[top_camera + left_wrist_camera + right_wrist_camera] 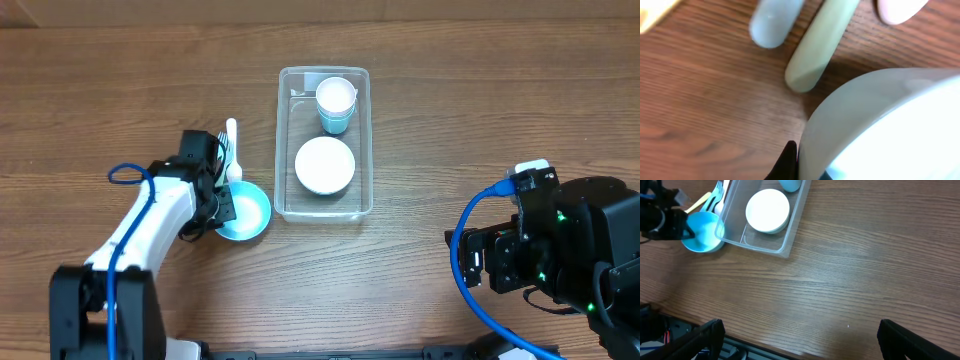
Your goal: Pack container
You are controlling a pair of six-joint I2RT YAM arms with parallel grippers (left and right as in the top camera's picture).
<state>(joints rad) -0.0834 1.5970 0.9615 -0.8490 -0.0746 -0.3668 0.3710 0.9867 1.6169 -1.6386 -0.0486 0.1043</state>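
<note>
The clear container (pixel 365 190) lies mid-table and holds a light blue cup (pixel 336 103) at its far end and a white bowl (pixel 324 165) nearer me. A blue bowl (pixel 250 212) sits on the table just left of the container. My left gripper (pixel 222 208) is shut on the blue bowl's left rim. In the left wrist view, a black finger (pixel 790 160) presses the outside of the bowl wall (pixel 880 125). My right gripper (pixel 800 335) is wide open and empty over bare table at the right. The container (pixel 790 235) shows in its view too.
Plastic cutlery (pixel 230 150) lies on the table beside the blue bowl, left of the container. In the left wrist view its handles are pale blue (pixel 772 22), yellow-green (pixel 820 45) and pink (pixel 897 10). The right arm's blue cable (pixel 470 270) loops at the right.
</note>
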